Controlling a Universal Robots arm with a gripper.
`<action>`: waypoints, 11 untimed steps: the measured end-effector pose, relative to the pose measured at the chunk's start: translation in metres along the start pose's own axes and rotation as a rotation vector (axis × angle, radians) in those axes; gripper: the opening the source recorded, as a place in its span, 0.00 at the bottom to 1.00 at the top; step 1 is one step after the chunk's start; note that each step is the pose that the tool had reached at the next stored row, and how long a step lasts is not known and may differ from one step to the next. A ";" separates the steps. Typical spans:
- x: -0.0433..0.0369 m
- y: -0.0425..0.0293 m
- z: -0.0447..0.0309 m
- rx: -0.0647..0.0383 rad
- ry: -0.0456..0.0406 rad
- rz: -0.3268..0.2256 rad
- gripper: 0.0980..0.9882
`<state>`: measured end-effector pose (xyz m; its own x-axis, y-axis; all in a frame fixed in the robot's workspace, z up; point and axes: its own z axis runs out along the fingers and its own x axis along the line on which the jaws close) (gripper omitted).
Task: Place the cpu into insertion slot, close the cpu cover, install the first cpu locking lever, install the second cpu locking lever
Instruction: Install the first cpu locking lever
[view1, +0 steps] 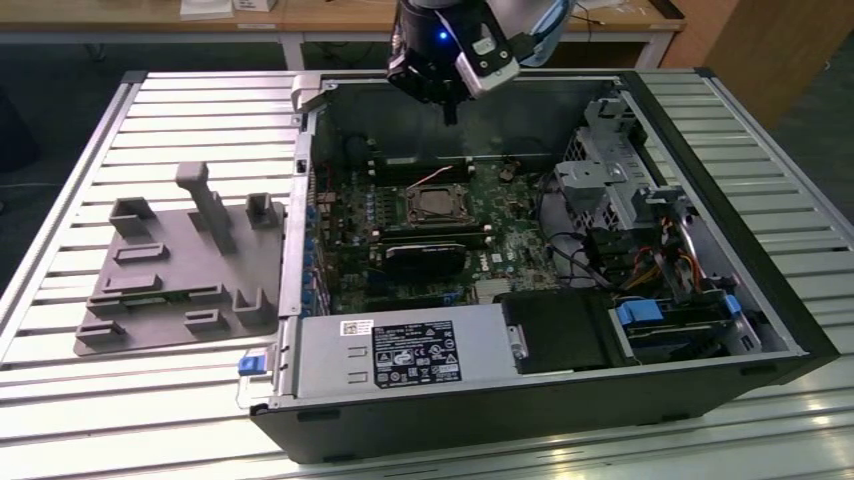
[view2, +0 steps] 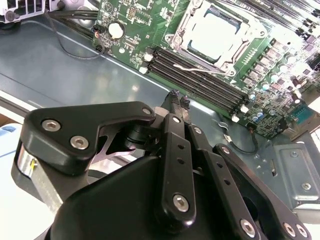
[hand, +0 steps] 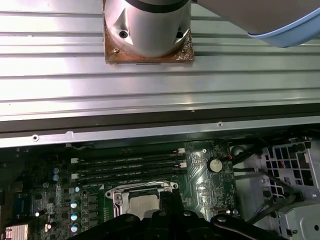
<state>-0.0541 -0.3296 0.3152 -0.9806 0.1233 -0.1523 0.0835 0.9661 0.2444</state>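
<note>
The cpu (view2: 215, 31) shows its pale metal top inside the insertion slot (hand: 117, 197) on the green board. The silvery cpu cover (view2: 181, 35) lies flat around it as a frame. A thin pale rod (view2: 192, 68) lies over the memory slots beside the socket. My gripper (view2: 176, 96) is shut with nothing between its fingers. It hangs above the case floor, past the memory slots from the socket. In the exterior view the gripper (view1: 450, 115) hovers high over the far side of the open case, with the cpu (view1: 433, 207) below and nearer.
The open computer case (view1: 307, 140) lies on a slatted table. A power supply (view1: 400, 355) fills its near end and a drive cage (view1: 601, 190) with cables stands on the exterior view's right. A grey fixture block (view1: 174, 270) sits outside the case on the left.
</note>
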 end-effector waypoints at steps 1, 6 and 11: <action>0.0003 -0.0001 0.0002 0.000 -0.0006 0.000 0.00; 0.0020 -0.0007 0.0018 -0.001 -0.0040 -0.001 0.00; 0.0050 -0.0017 0.0047 -0.001 -0.0103 -0.002 0.00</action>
<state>-0.0583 -0.3296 0.3096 -0.9789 0.1233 -0.1628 0.0808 0.9661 0.2453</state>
